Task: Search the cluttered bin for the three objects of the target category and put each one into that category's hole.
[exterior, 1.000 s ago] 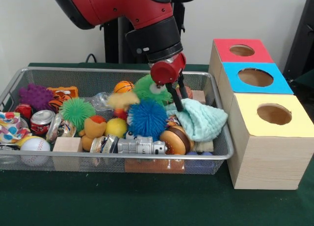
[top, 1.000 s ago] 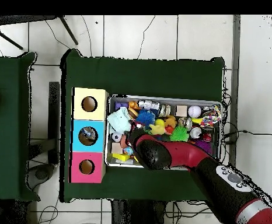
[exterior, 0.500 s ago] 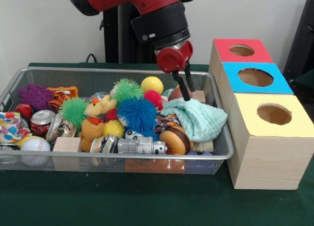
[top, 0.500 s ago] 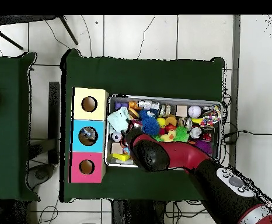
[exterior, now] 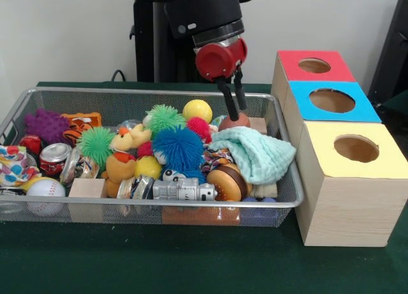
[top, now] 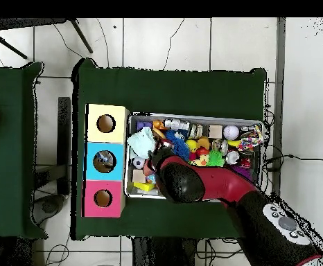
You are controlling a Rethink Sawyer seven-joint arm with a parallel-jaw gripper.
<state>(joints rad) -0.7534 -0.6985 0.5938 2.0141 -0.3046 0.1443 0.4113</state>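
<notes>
The wire bin (exterior: 191,203) is heaped with toys. Among them are a blue spiky ball (exterior: 178,147), a green spiky ball (exterior: 164,117), a yellow ball (exterior: 197,109), a plush duck (exterior: 129,139) and a mint cloth (exterior: 255,152). My gripper (exterior: 237,112) hangs at the bin's back right, just over a red-brown rounded thing (exterior: 234,121) that lies beside a wooden block (exterior: 258,124). Nothing visibly hangs from it. In the overhead view the arm (top: 185,181) covers the gripper. The sorting box has a red hole (exterior: 314,66), a blue hole (exterior: 331,101) and a yellow hole (exterior: 356,148).
At the bin's left lie a purple spiky ball (exterior: 46,125), a soda can (exterior: 54,157), a baseball (exterior: 44,189) and a wooden cube (exterior: 87,189). A toy robot (exterior: 182,192) and a toy hamburger lie at the front. The box (top: 106,161) stands against the bin's side.
The gripper rose out of the toy pile. The green and blue spiky balls shifted left, and the yellow ball came into sight.
</notes>
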